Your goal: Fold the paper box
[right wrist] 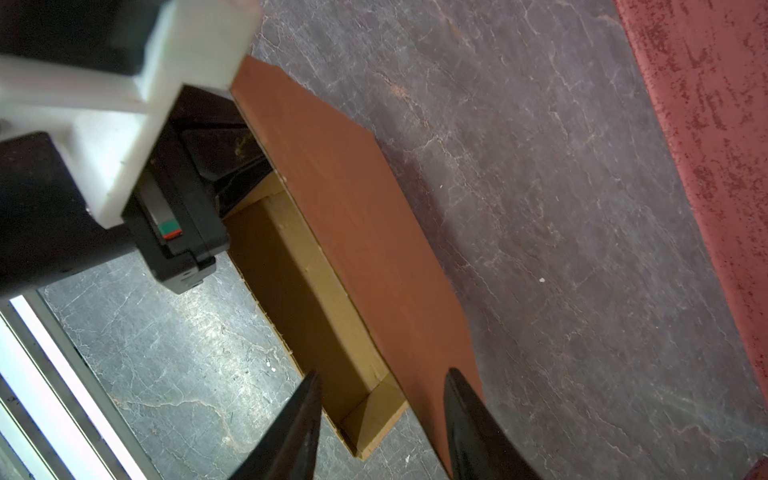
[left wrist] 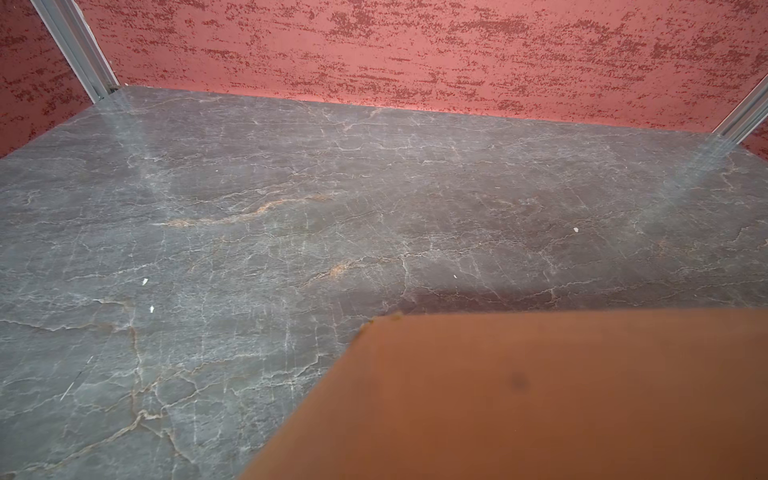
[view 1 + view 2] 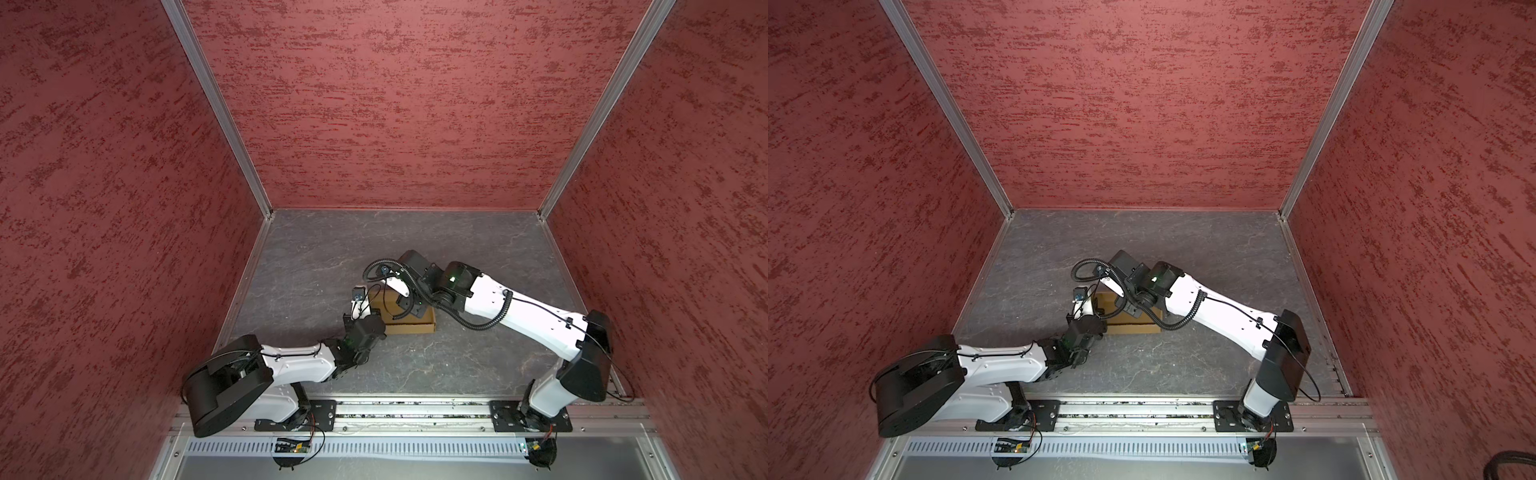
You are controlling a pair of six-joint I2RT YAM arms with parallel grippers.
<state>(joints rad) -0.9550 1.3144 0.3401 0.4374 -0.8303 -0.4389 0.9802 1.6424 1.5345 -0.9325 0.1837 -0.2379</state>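
The paper box (image 3: pixel 411 327) (image 3: pixel 1133 328) is tan cardboard and lies mid-table in both top views. Its shallow tray is open, and its lid flap (image 1: pixel 361 216) stands raised along one long side. My left gripper (image 3: pixel 360 306) (image 3: pixel 1081 308) sits at the box's left end. The lid flap (image 2: pixel 519 395) fills the corner of the left wrist view and hides the jaws, which appear shut on its edge. My right gripper (image 1: pixel 382 374) (image 3: pixel 405 308) hovers open over the box's other end. One finger (image 1: pixel 299 419) is outside the tray wall and the other finger (image 1: pixel 469 424) is over the lid flap.
The grey marbled table (image 3: pixel 457 249) is enclosed by red textured walls (image 3: pixel 395 104) on three sides. An aluminium rail (image 3: pixel 415 415) carrying both arm bases runs along the front edge. Small white specks (image 2: pixel 145 281) lie on the table.
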